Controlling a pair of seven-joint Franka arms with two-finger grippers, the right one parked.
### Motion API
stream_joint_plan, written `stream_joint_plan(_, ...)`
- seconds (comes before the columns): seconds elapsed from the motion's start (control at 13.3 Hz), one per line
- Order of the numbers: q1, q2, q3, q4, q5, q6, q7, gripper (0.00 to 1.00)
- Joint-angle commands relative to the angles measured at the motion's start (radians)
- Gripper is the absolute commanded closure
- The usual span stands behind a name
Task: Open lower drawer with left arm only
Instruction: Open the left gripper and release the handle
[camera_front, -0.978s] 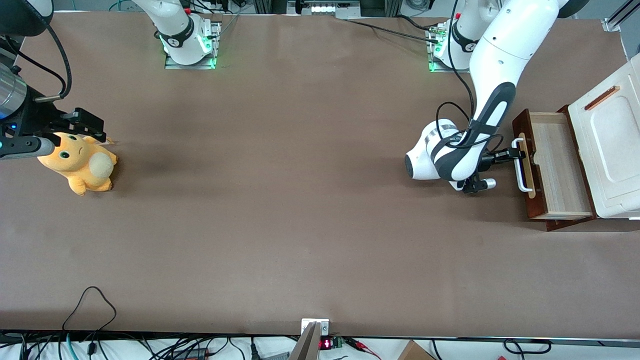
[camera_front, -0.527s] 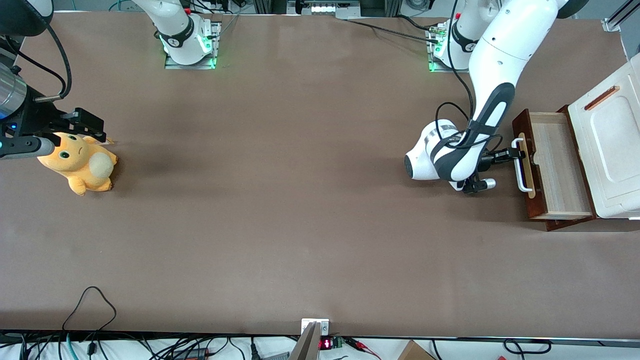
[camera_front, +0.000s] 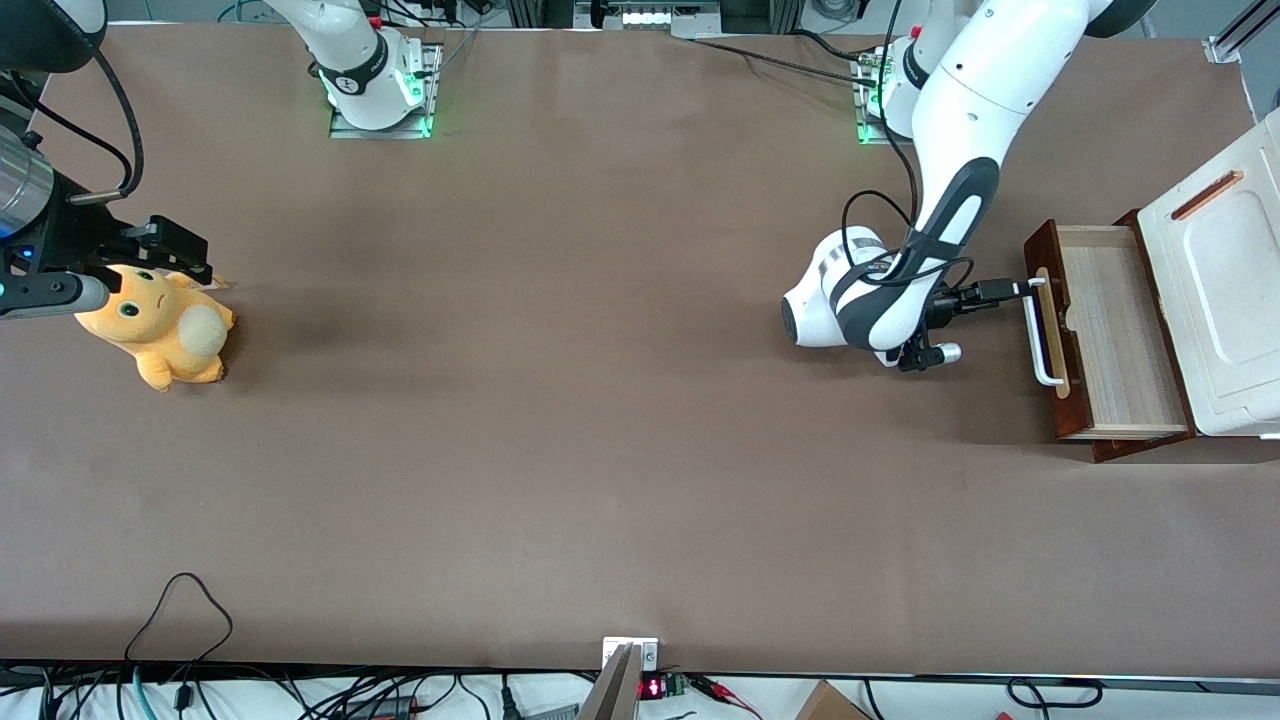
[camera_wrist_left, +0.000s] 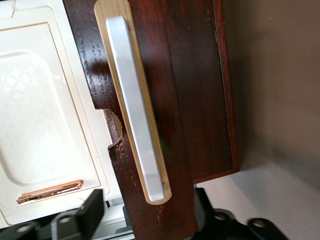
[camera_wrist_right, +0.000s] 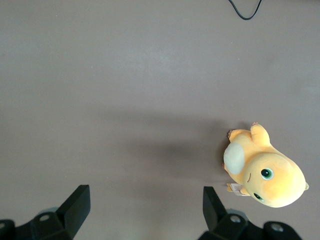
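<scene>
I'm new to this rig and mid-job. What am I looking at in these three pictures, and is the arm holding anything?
The front view looks down on a brown table with two white robot arms. The left arm works; its gripper sits in front of the lower drawer, just clear of the white handle, open and holding nothing. The drawer is pulled out, showing its pale wood inside, under the white cabinet top. The left wrist view is from a camera on that arm, facing the handle and dark drawer front up close. The right wrist view looks down from the parked arm at an orange plush toy, lying toward the parked arm's end.
</scene>
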Motion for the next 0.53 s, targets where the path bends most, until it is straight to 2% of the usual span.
stream_joint_plan(0.0,-0.001,0.003,0.001,0.012,-0.020,-0.017,0.003,0.00)
stream_joint_plan(0.23,0.002,-0.008,0.022,0.053,-0.069,-0.011,0.049,0.00)
stream_joint_plan(0.45,0.002,-0.060,0.096,0.196,-0.158,-0.008,0.310,0.00)
